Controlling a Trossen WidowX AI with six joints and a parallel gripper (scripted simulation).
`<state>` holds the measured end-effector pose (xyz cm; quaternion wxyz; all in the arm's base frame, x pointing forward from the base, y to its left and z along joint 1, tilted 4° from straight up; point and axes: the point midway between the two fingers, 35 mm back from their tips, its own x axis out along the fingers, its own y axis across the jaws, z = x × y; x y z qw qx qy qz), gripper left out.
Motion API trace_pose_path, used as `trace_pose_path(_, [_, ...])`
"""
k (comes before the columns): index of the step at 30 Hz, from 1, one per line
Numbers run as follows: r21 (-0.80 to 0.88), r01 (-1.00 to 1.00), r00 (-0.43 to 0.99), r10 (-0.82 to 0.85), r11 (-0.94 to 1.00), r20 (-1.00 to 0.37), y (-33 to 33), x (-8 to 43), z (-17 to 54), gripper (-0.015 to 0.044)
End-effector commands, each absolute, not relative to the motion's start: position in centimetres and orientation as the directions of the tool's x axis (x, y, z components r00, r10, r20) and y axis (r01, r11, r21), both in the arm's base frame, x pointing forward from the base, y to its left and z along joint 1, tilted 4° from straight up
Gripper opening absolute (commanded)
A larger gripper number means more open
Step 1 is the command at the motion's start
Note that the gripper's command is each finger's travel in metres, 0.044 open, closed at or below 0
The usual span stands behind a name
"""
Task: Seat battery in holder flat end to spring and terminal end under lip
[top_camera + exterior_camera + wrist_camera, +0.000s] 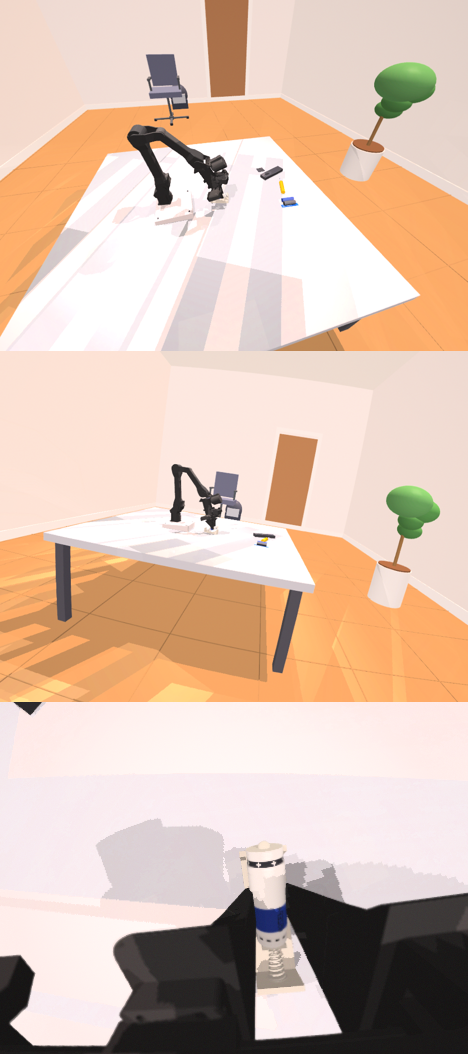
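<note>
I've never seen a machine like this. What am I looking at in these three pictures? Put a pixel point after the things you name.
The black jointed machine is a robot arm; its gripper (216, 201) (212, 528) (266, 892) is the pinching hand at its end. One picture looks down across the white table (260, 302) (181, 560), one from the side, and one from the wrist. The gripper holds a white battery with a blue band (270, 922) over a cream holder (226, 198) (216, 531) (292, 987) with a coiled metal spring (276, 964). Also on the table are a long black box-like object (271, 172) (264, 535), a yellow cylinder (282, 187) (265, 539), and blue and grey cylinders (289, 202) (261, 543).
</note>
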<state>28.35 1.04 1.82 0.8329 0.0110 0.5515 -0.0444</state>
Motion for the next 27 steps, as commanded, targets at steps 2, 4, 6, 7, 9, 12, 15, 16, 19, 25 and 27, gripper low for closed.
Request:
trace_pose_path(2, [-0.036, 0.081, 0.416, -0.066, 0.996, -0.907, 1.0, 28.1, 1.6, 0.0064])
trace_pose_path(4, [-0.035, 0.081, 0.427, -0.066, 0.996, -0.902, 1.0, 28.0, 1.5, 0.0064])
trace_pose_path(6, [-0.035, 0.081, 0.438, -0.067, 0.996, -0.896, 1.0, 28.0, 1.4, 0.0064])
trace_pose_path(7, [-0.035, 0.081, 0.444, -0.067, 0.996, -0.894, 1.0, 27.9, 1.4, 0.0064])
trace_pose_path(9, [-0.033, 0.08, 0.453, -0.065, 0.996, -0.889, 1.0, 27.9, 1.4, 0.0064])
trace_pose_path(12, [-0.03, 0.079, 0.465, -0.063, 0.996, -0.883, 1.0, 27.8, 1.3, 0.0064])
trace_pose_path(15, [-0.029, 0.079, 0.468, -0.063, 0.996, -0.881, 1.0, 27.7, 1.3, 0.0064])
trace_pose_path(16, [-0.029, 0.078, 0.468, -0.063, 0.996, -0.881, 1.0, 27.7, 1.3, 0.0064])
trace_pose_path(19, [-0.028, 0.078, 0.468, -0.061, 0.997, -0.881, 1.0, 27.4, 1.2, 0.0064])
trace_pose_path(25, [-0.025, 0.076, 0.468, -0.058, 0.997, -0.882, 1.0, 26.9, 1.1, 0.0064])
trace_pose_path(27, [-0.024, 0.076, 0.468, -0.057, 0.997, -0.882, 1.0, 26.7, 1.1, 0.0064])
